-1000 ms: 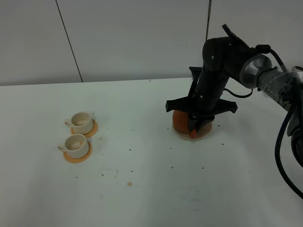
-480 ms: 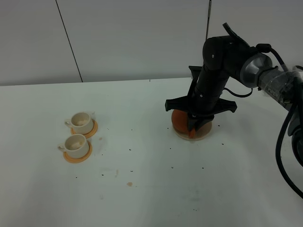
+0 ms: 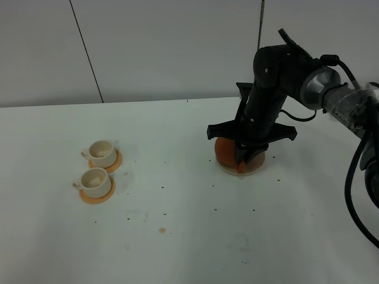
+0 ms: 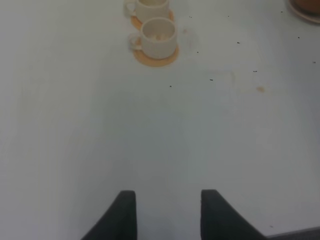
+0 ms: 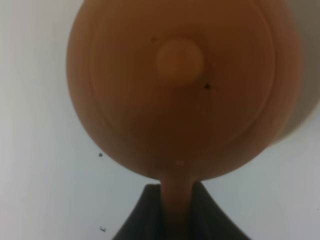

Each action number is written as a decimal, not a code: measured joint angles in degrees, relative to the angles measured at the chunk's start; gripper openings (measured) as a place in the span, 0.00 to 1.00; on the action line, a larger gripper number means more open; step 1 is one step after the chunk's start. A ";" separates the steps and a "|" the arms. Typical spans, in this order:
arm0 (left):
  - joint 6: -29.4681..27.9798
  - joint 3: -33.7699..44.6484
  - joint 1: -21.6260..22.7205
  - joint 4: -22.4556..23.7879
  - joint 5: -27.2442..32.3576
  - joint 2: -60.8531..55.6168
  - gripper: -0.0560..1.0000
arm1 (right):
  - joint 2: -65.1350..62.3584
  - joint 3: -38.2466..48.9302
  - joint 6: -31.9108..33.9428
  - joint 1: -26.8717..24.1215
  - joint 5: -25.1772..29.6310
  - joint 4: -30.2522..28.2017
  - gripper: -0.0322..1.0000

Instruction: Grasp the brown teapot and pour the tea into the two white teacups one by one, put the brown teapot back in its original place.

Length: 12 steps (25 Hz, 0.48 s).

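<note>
Your right arm came in over the bench [image 3: 177, 248] from the far side of the brown teapot [image 3: 223, 151], its elbow raised high and its forearm dropping steeply, so that the wrist pointed almost straight down at the pot. The right gripper [image 3: 241, 163] was down at the pot's handle, on the side of the teapot away from the cups. In the right wrist view its two dark fingers [image 5: 145, 215] were closed against either side of the thin brown handle, with the round lid and its knob directly below the camera. The brown teapot [image 5: 180, 95] was at the beige coaster [image 3: 253, 171]. The high view showed the coaster's pale rim beneath the pot, and the wrist view showed an arc of it [image 5: 301, 112] past one side of the body. You could not tell from either view whether the base rested fully on it. The white teacups [image 3: 102, 152] [image 3: 96, 180] stood well apart from the teapot, just beside each other, each on an orange saucer [image 3: 98, 197], handles turned away from the teapot. Your left gripper [image 4: 167, 215] hovered over bare bench, farther from the teapot than the cups were, its fingers [image 4: 122, 216] spread apart with nothing between them. Dark specks [image 3: 163, 188] dotted the bench between the teapot and the cups.
</note>
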 joint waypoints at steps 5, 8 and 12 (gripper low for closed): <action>0.00 0.00 0.00 0.00 0.00 0.00 0.41 | -0.62 0.00 -0.04 0.00 0.02 -0.29 0.12; 0.00 0.00 0.00 0.00 0.00 0.00 0.41 | -1.73 0.00 -0.24 0.00 0.07 -0.43 0.12; 0.00 0.00 0.00 0.00 0.00 0.00 0.41 | -2.04 0.00 -0.45 0.00 0.09 -0.63 0.12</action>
